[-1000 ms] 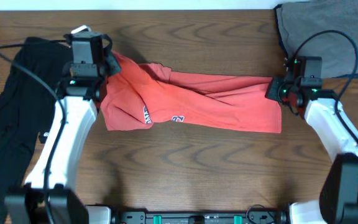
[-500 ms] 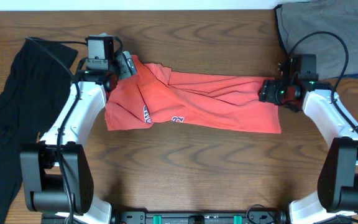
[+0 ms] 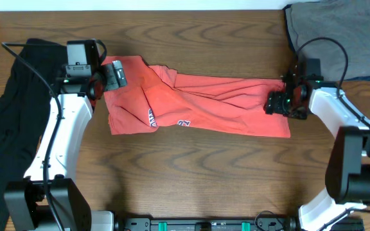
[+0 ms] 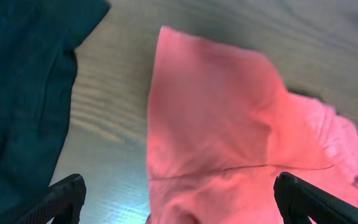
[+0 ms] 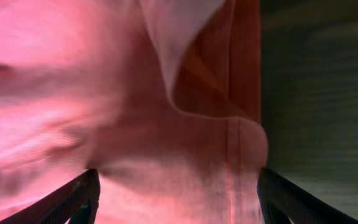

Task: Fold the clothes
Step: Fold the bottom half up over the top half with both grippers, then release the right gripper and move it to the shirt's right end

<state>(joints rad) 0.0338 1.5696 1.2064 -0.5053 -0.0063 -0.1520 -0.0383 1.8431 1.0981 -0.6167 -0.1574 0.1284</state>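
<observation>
The red-orange T-shirt lies on the wooden table as a long, wrinkled band, with white lettering near its lower left. My left gripper hovers over the shirt's upper left corner. In the left wrist view its jaws stand wide open, and the shirt spreads loose below them. My right gripper is at the shirt's right end. It is open too, with the hemmed edge of the shirt lying between its fingertips, not pinched. A long black garment lies at the far left.
A grey garment lies at the table's back right corner, just behind my right arm. The black garment's edge lies just left of the shirt. Bare wood stretches from the shirt to the front edge.
Both grippers were shut on the shirt's ends a second ago and have opened and let go. The shirt's ends have come to rest on the table. The left gripper shifted right, then back.
</observation>
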